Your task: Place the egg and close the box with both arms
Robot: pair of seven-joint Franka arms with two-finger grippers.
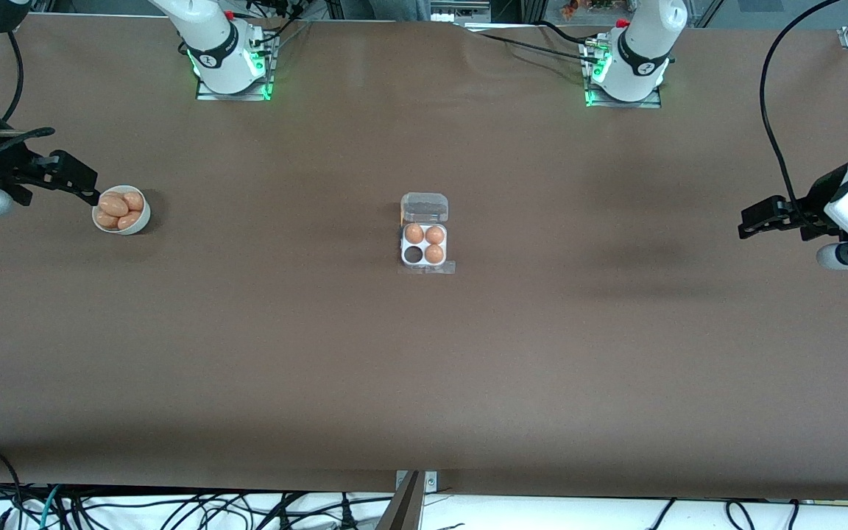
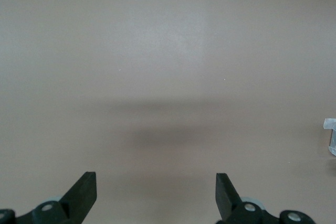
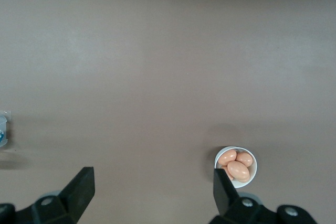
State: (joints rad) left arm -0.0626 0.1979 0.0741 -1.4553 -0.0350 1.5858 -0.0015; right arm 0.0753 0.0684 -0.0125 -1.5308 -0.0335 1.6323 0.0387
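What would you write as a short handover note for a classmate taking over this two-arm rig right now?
Left gripper: open, empty, waiting over bare table at its own end.
Right gripper: open, empty, high above the bowl of eggs at its end.
Box: mid-table, clear lid open, three cells filled, one empty cell.
Done: nothing yet by the look of it.
Left: pick an egg from the bowl, set it in the empty cell, close the lid with both arms.

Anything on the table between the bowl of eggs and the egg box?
Nothing: the front view shows only bare brown table between the bowl, toward the right arm's end, and the open box at the middle.
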